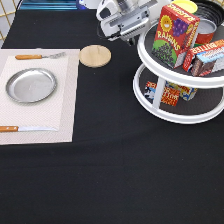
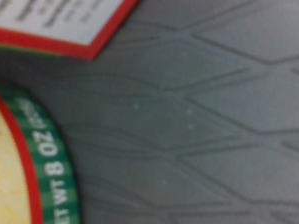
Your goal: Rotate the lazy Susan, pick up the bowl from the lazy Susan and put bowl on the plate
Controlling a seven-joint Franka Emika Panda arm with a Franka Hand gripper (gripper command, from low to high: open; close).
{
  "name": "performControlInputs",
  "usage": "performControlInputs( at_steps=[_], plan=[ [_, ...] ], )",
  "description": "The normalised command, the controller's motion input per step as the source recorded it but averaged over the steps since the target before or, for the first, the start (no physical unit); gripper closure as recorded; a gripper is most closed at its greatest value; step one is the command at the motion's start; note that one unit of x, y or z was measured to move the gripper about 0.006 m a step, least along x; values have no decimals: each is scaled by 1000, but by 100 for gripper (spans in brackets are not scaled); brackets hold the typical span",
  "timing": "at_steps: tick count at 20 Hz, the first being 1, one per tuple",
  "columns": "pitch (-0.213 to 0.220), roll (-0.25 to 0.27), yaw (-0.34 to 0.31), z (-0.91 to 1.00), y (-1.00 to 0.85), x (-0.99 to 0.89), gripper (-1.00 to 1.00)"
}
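Exterior view: the gripper is seen up at the rim of the lazy Susan, at the upper tier's edge toward the exterior view's left and just beside the raisin box. Whether it is released or clenched cannot be told, and nothing is seen to be held.

The bowl is judged to be the dark glossy curve at the back of the upper tier, toward the exterior view's top. It is mostly hidden behind the raisin box and a red can, so its inside ridges cannot be made out. It has not yet been lifted.

The plate is bare and shiny. It lies well apart from the lazy Susan toward the exterior view's left, with a wooden disc between the two.

In the wrist view only the grey patterned shelf, a red-edged box corner and a green-rimmed round pack are shown, and no bowl.

The step in hand is judged to be the turning of the lazy Susan by its rim. It would be done well if the crowded boxes were cleared from above and the rim were met squarely, since a glossy shallow wall is likely to slip, and if the turntable were turned smoothly
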Motion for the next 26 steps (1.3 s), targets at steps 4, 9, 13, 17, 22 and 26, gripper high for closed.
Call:
performControlInputs(
  at_steps=[4,9,13,17,22,26],
  plan=[
    [3,-25,17,-30,-24,524,-100],
    [83,-4,21,-36,-94,699,-100],
    [119,0,47,33,-216,739,-100],
    [127,1,63,11,-229,719,-100],
    [104,15,82,11,-257,565,-100],
    [89,14,75,385,-230,-29,-100]
  ],
)
